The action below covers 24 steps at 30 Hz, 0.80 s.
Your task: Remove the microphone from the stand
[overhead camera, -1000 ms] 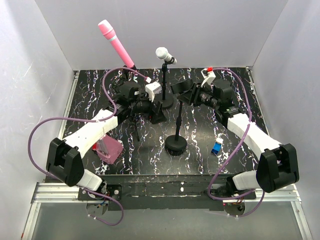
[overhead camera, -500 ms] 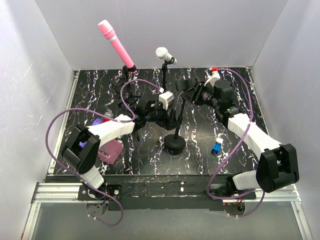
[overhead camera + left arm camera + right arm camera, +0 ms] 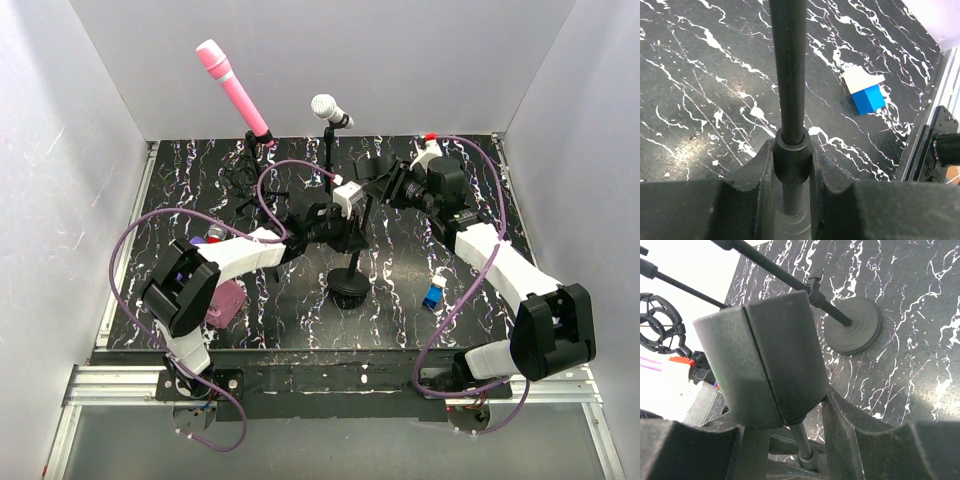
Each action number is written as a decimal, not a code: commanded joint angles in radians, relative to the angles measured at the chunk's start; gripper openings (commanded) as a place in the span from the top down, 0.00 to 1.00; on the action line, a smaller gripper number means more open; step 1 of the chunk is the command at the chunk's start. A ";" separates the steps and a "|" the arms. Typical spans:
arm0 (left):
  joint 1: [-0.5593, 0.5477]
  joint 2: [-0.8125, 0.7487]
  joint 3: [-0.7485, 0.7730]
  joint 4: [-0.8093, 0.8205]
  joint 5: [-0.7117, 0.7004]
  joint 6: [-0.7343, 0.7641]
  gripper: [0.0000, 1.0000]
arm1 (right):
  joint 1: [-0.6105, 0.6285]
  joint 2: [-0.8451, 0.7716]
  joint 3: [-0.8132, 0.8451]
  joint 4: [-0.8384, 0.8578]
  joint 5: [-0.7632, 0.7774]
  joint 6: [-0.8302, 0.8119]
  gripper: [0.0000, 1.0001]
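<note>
A dark grey microphone (image 3: 770,360) sits atop the middle stand, whose round base (image 3: 350,290) rests on the marbled black table. My right gripper (image 3: 380,180) is shut on the microphone (image 3: 372,172), with one finger on either side of its body; the thin pole (image 3: 807,437) runs down beneath it. Lower down, my left gripper (image 3: 345,228) is shut on the stand's pole (image 3: 790,65), and its fingers press against the collar (image 3: 792,155) from both sides.
A pink microphone (image 3: 232,90) and a white-headed microphone (image 3: 328,108) stand on their own stands at the back. A blue and white block (image 3: 433,293) lies at the right, also visible as the block (image 3: 866,92). A pink box (image 3: 225,300) sits at the left. Another round stand base (image 3: 852,325) is nearby.
My left arm swung right from the tripod stand to the middle stand, and its jaws closed on the pole. The right gripper stayed on the microphone.
</note>
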 commanded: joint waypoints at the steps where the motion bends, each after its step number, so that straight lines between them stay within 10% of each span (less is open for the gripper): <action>1: -0.038 -0.012 0.085 -0.058 -0.169 0.112 1.00 | 0.003 0.003 0.050 -0.107 0.061 0.021 0.99; 5: -0.208 0.000 0.165 -0.133 -0.935 0.302 1.00 | -0.010 0.051 0.151 -0.306 0.123 0.154 0.99; 10: -0.220 0.066 0.251 -0.383 -1.023 0.148 1.00 | -0.003 0.074 0.211 -0.517 0.204 0.274 0.99; 14: -0.210 0.013 0.177 -0.333 -0.836 0.165 0.97 | -0.004 0.055 0.177 -0.461 0.189 0.181 0.99; 16: -0.178 -0.038 0.147 -0.304 -0.656 0.184 0.56 | -0.009 0.043 0.159 -0.404 0.137 0.101 0.99; 18: -0.126 -0.076 0.114 -0.261 -0.415 0.184 0.39 | -0.017 0.034 0.136 -0.344 0.062 0.049 0.99; 24: 0.018 -0.047 0.091 -0.146 0.086 0.098 0.42 | -0.037 0.019 0.046 -0.178 -0.136 0.027 0.99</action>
